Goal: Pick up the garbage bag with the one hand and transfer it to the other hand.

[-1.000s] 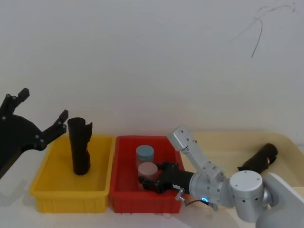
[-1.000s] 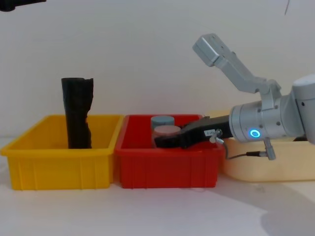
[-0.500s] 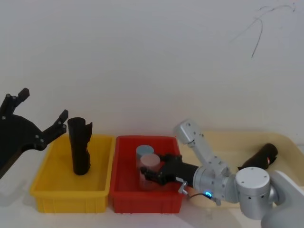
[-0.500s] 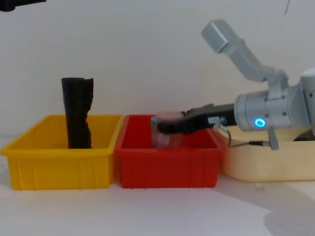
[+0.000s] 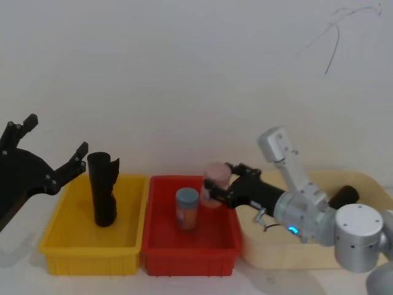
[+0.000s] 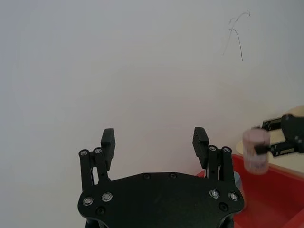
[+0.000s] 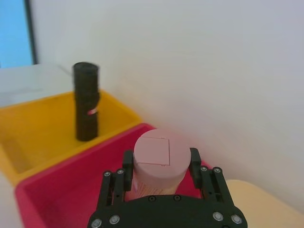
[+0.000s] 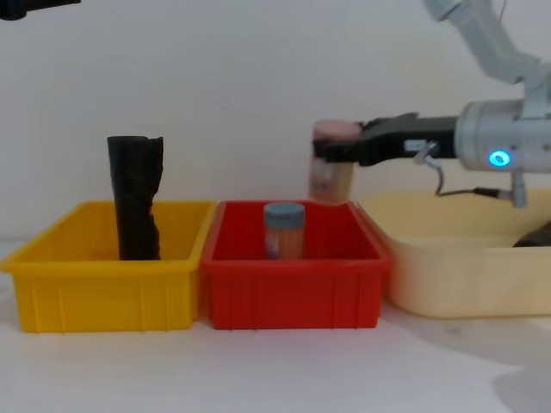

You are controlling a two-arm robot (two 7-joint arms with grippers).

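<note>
The garbage bag, a tall black roll, stands upright in the yellow bin. My left gripper hangs open and empty, high up to the left of the roll and apart from it. My right gripper, on the blue-lit arm, is shut on a pink jar. It holds the jar in the air over the right end of the red bin.
A blue-lidded jar stands in the red bin. To the right sits a beige tray holding a second black roll. A white wall rises close behind the bins.
My right gripper has lifted the pink jar out of the red bin, up and rightward toward the beige tray. The left gripper and the black roll have not moved.
</note>
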